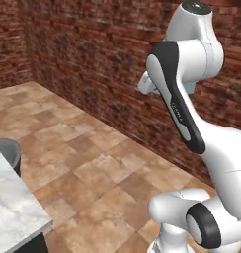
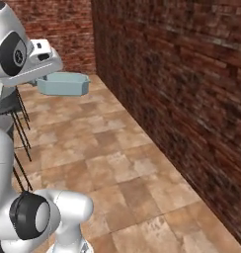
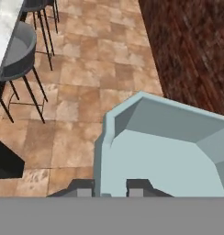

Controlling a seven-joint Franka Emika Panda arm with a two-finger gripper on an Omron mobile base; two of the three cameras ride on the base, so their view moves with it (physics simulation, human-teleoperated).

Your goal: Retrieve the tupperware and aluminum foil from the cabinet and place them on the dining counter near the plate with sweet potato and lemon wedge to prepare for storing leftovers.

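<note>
A pale blue open tupperware (image 3: 164, 151) hangs in the air over the tiled floor. My gripper (image 3: 109, 188) is shut on the tupperware, with the tub's near rim wall pinched between the two dark fingertips (image 3: 82, 187). In the right base view the tupperware (image 2: 63, 84) juts out level from the white hand (image 2: 41, 57), well above the floor. A sliver of the tub (image 1: 191, 89) peeks out behind the upper arm in the left base view.
A brick wall (image 2: 181, 84) runs along the right side. A marble counter (image 1: 14, 197) lies to the left, with dark bar stools (image 3: 17, 50) along it. Brown floor tiles (image 2: 117, 163) stretch between the wall and the counter.
</note>
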